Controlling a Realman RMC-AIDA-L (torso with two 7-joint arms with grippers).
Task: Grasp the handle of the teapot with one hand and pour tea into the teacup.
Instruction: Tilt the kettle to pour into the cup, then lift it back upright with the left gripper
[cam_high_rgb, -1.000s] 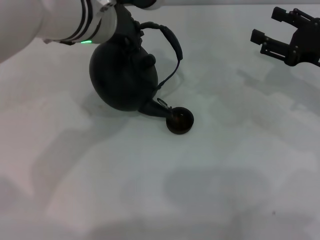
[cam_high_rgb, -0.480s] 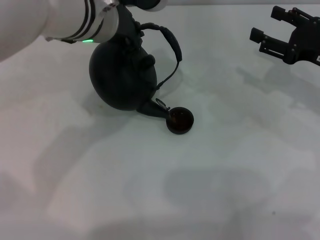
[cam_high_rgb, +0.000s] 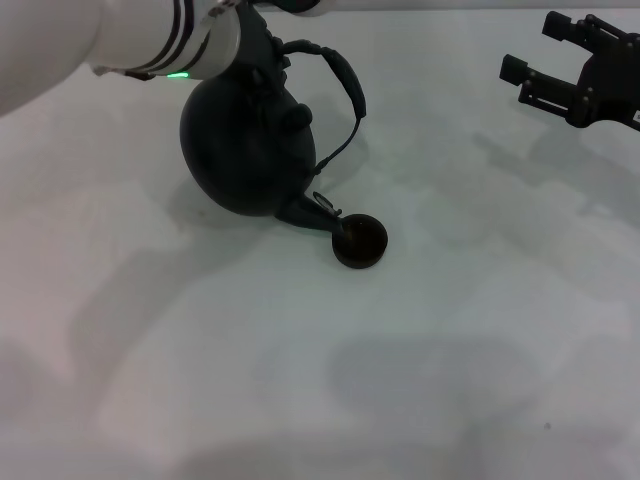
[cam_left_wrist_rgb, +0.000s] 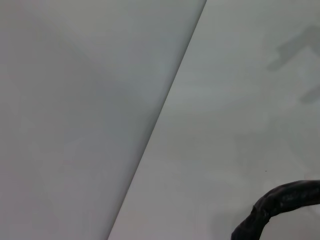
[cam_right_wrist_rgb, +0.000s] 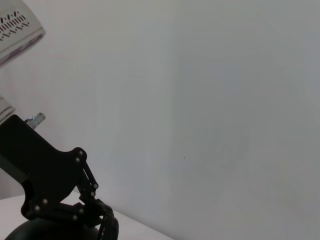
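Observation:
The matte-black teapot (cam_high_rgb: 245, 150) hangs tilted, its short spout (cam_high_rgb: 318, 212) pointing down at the rim of the small dark teacup (cam_high_rgb: 360, 242) on the white table. The wrapped dark handle (cam_high_rgb: 347, 88) arches over the pot's far side. My left gripper (cam_high_rgb: 264, 42) is shut on the handle at the pot's top, partly hidden by my white arm. A piece of the handle also shows in the left wrist view (cam_left_wrist_rgb: 280, 199). The right wrist view shows the left gripper (cam_right_wrist_rgb: 75, 202) farther off. My right gripper (cam_high_rgb: 542, 52) is open and empty at the far right.
The white table (cam_high_rgb: 420, 380) runs around the cup on all sides. A pale wall (cam_left_wrist_rgb: 75, 100) meets the table's far edge. Nothing else stands on the table.
The teapot has barely moved, its spout still over the teacup's rim. The right arm has not moved.

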